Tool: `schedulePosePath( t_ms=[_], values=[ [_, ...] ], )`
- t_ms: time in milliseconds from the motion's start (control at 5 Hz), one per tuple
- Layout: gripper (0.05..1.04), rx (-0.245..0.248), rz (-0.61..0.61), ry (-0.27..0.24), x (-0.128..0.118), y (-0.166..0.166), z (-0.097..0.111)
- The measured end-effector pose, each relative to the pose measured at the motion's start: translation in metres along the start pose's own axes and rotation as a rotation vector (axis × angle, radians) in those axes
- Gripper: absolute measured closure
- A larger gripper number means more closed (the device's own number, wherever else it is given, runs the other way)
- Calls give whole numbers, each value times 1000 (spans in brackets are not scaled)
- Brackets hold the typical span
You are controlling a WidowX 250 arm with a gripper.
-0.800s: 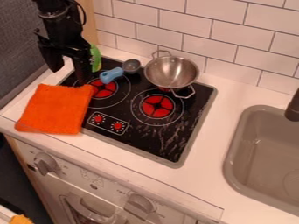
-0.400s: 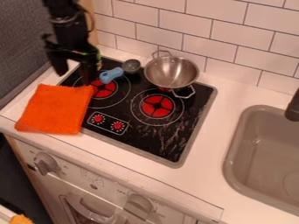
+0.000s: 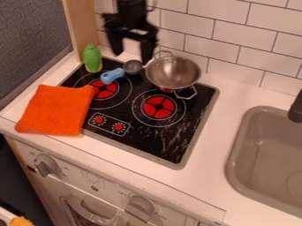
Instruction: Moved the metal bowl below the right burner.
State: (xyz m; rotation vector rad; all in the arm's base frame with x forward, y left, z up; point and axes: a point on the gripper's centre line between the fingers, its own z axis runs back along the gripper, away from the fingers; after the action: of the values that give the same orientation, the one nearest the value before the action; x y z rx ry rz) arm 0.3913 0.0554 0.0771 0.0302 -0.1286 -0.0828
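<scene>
faint print point(image 3: 92, 177) on oven panel point(image 3: 112, 187), unreadable

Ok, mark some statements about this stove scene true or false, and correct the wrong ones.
1. The orange cloth lies left of the shiny two-handled metal bowl. True.
2. The bowl rests inside the grey sink. False: it sits on the black stovetop.
3. The black two-finger gripper is open and not holding the bowl. True.
4. The green bottle lies on its side. False: it stands upright.
5. The blue-handled scoop has its grey head towards the bowl. True.
</scene>
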Motion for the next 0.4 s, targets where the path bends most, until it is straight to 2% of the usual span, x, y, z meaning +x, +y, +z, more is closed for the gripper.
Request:
schedulePosePath(
  t_ms=[200, 400],
  values=[
    [84, -19, -108, -8, 32, -55, -8],
    [83, -14, -123, 17, 34, -89, -22]
  ],
)
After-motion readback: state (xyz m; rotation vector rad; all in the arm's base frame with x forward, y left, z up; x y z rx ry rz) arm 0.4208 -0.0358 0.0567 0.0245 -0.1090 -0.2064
